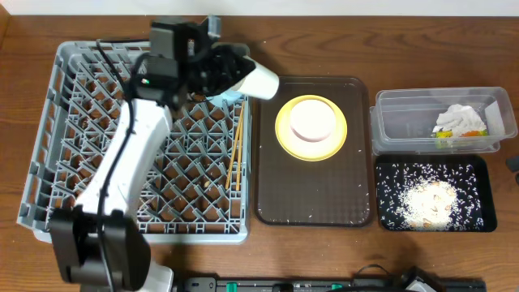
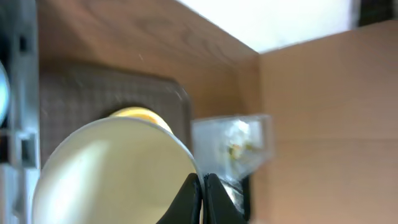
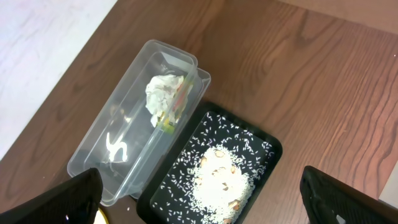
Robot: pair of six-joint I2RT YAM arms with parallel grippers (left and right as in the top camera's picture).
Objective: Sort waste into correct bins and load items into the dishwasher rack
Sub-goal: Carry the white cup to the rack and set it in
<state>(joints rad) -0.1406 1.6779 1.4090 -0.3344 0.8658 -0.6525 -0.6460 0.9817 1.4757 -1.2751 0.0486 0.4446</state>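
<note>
Left hand (image 1: 243, 77), its white arm stretched across the large grey plastic lattice rack (image 1: 81, 162) below, is clamped shut on the rim of a small white cup (image 1: 261, 80), tipped sideways beyond its fingers

table (image 1: 422, 40): dark brown wood grain | floor (image 3: 37, 37): pale whitish, beyond table edge | light: even

My count, quick: one rack (image 1: 49, 122), one brown tray (image 1: 312, 193), one plate (image 1: 282, 130), one white vessel (image 1: 312, 118) plus a second white vessel (image 1: 261, 80), two chopsticks (image 1: 238, 150), one tub (image 1: 405, 122), one black tray (image 1: 379, 195), one tissue (image 1: 458, 119), one wrapper (image 3: 171, 117), one rice pile (image 1: 430, 203). I get one arm (image 1: 122, 162) in full view.
</note>
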